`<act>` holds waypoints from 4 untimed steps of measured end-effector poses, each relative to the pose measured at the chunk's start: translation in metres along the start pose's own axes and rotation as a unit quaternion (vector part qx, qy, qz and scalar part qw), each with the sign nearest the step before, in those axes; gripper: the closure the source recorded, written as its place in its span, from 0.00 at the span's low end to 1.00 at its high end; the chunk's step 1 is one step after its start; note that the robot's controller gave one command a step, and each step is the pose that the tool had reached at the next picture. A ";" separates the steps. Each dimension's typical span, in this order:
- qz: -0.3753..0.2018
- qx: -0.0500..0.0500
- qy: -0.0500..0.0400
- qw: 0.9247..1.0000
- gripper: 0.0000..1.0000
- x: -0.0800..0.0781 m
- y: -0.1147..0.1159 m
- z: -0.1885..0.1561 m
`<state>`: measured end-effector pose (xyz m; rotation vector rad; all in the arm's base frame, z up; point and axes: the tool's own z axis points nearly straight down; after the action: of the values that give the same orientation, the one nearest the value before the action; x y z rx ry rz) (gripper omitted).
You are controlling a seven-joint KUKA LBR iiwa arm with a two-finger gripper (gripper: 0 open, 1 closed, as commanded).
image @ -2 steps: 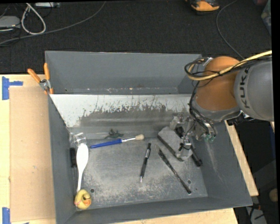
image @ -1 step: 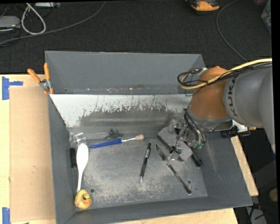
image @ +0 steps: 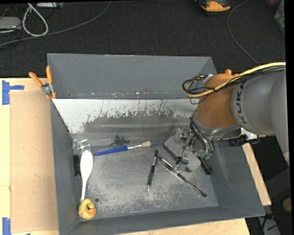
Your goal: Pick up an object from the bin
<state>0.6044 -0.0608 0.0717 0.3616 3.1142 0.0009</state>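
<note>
The arm angles down from the right, gripper [image: 188, 154] low, just right of the black pen [image: 152, 171] — open or closed, I cannot tell.

Dim overall; ground at 12 o'clock near black. Bin [image: 131, 74]: bright glare band across the sloped inner wall at 12 o'clock, floor lit evenly, shadows soft. Darker patch under the arm [image: 262, 101] at 3 o'clock. White spoon [image: 85, 167] at 9 o'clock nearly blown out.
</note>
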 end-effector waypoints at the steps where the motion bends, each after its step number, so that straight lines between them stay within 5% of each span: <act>1: 0.008 -0.001 -0.003 1.000 0.00 -0.005 -0.005 0.002; 2: 0.117 -0.001 -0.003 0.993 1.00 0.005 0.009 0.000; 4: 0.116 -0.001 -0.002 0.993 1.00 0.006 0.009 -0.009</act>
<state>0.6003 -0.0504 0.0809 0.7205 3.0469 0.0040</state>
